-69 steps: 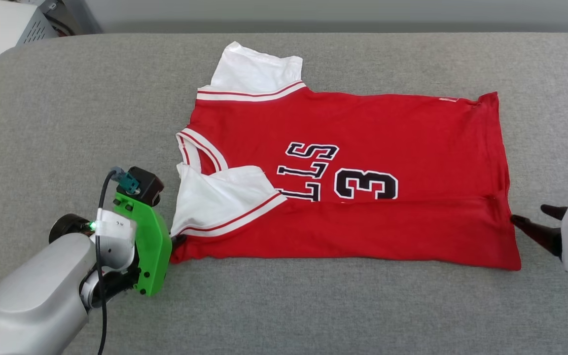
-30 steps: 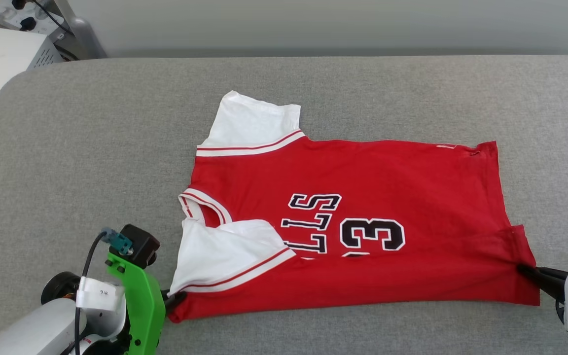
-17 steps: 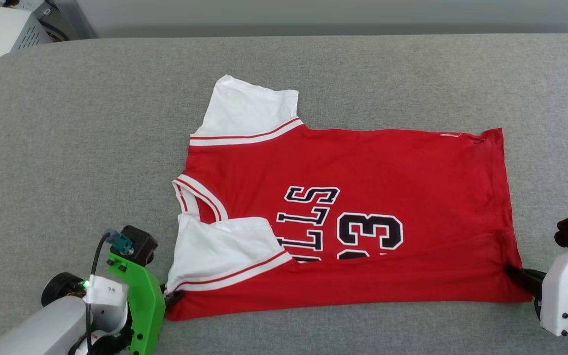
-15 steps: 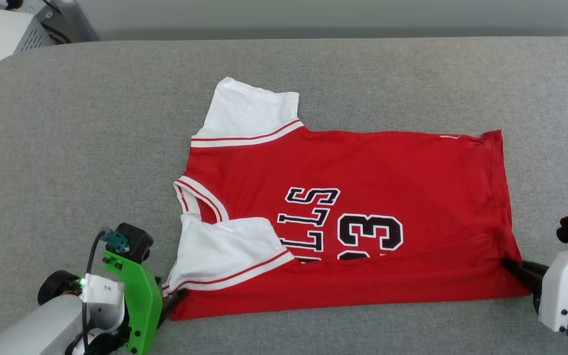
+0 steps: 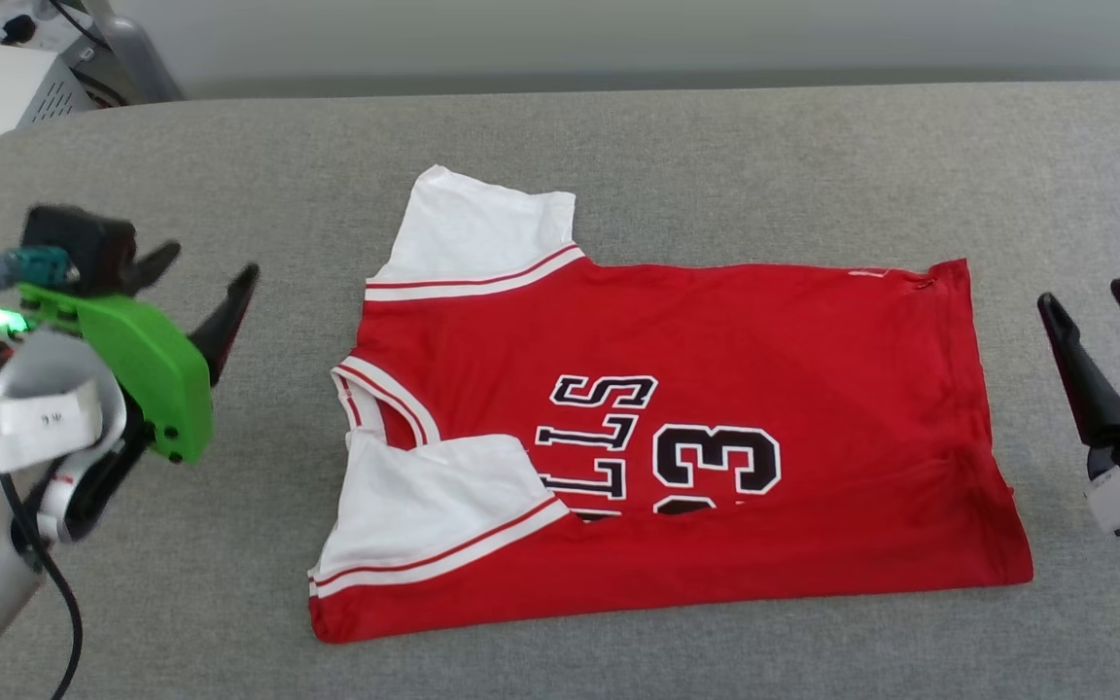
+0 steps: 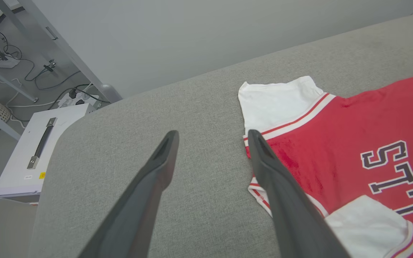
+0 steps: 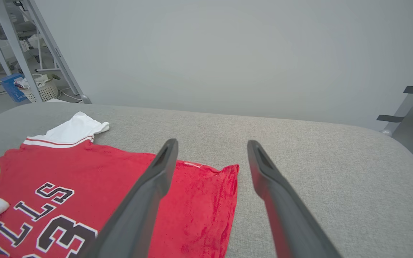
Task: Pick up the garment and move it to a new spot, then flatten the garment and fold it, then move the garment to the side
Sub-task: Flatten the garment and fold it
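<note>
The red jersey garment [image 5: 716, 408] lies flat on the grey padded surface [image 5: 618, 146], collar to the left and hem to the right. Its near long edge is folded over, covering part of the lettering and number, and one white sleeve [image 5: 429, 506] lies on top. The other white sleeve [image 5: 477, 233] sticks out at the far side. My left gripper [image 5: 205, 267] hovers open to the left of the garment [image 6: 353, 143], apart from it. My right gripper [image 5: 1090, 301] hovers open just right of the hem [image 7: 224, 186], holding nothing.
A white box-like unit [image 6: 38, 150] with a handle stands past the surface's left end, near cables on the floor. A laundry basket [image 7: 43, 89] and metal frame legs stand behind. Bare grey surface surrounds the garment on all sides.
The left gripper let go of the garment's near left corner and opened, and both grippers lifted up and outward. The folded near edge now lies released on the surface. The head camera also shifted slightly.
</note>
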`<state>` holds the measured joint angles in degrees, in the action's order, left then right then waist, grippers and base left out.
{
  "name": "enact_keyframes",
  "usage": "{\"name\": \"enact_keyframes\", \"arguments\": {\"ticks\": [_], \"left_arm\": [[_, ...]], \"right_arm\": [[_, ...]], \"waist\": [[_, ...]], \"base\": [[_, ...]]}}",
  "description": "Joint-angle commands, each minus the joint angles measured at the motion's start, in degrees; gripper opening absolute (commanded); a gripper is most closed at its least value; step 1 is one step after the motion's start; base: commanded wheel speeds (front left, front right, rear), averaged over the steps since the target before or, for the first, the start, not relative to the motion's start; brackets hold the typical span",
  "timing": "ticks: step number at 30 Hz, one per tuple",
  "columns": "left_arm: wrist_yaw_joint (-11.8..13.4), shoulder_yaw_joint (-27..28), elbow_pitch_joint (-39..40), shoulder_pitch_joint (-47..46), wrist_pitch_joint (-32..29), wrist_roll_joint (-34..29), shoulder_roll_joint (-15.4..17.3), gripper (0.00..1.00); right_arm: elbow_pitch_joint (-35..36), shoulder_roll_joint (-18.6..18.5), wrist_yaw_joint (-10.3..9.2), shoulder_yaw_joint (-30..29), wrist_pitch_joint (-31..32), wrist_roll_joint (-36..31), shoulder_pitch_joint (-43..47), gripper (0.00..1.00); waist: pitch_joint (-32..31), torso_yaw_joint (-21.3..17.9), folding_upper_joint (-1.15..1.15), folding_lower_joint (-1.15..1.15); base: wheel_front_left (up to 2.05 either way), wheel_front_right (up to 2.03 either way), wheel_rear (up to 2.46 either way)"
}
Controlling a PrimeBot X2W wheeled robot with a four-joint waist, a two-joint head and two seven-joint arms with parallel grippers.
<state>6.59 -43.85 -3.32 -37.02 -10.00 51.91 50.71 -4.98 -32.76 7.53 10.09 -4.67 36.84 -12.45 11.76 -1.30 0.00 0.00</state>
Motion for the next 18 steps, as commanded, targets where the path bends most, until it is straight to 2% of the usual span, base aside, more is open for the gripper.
{"name": "enact_keyframes", "arguments": {"ticks": [1, 6, 10, 15, 18], "left_arm": [[0.31, 0.68, -0.50, -2.47, 0.69, -0.74, -0.84, 1.00], [-1.07, 2.17, -4.46, -12.85, 1.37, -4.10, -3.74, 1.00], [-3.96, 1.81, -9.69, -21.83, -1.14, -5.60, -6.76, 1.00], [-9.06, 0.09, -17.68, -31.49, -12.33, -2.85, -9.98, 1.00], [-11.08, -1.27, -21.86, -36.41, -19.90, -1.25, -11.26, 1.00]], "right_arm": [[1.00, 1.70, -0.04, -1.18, -1.52, -1.82, -0.68, 1.00], [5.41, 7.77, -0.04, -4.83, -4.84, -8.64, -0.55, 1.00], [8.70, 10.42, -0.04, -5.42, -5.31, -11.09, -0.67, 1.00], [11.52, 11.53, -0.04, -4.72, -4.84, -12.05, -1.80, 1.00], [12.51, 11.41, -0.04, -3.66, -4.42, -11.78, -2.86, 1.00]], "waist": [[1.94, -1.33, 0.00, 0.00], [6.92, -3.60, 0.00, 0.00], [11.26, -5.49, 0.00, 0.00], [16.51, -8.02, 0.00, 0.00], [19.17, -9.22, 0.00, 0.00]], "base": [[0.00, 0.00, 0.00], [0.00, 0.00, 0.00], [0.00, 0.00, 0.00], [0.00, 0.00, 0.00], [0.00, 0.00, 0.00]]}}
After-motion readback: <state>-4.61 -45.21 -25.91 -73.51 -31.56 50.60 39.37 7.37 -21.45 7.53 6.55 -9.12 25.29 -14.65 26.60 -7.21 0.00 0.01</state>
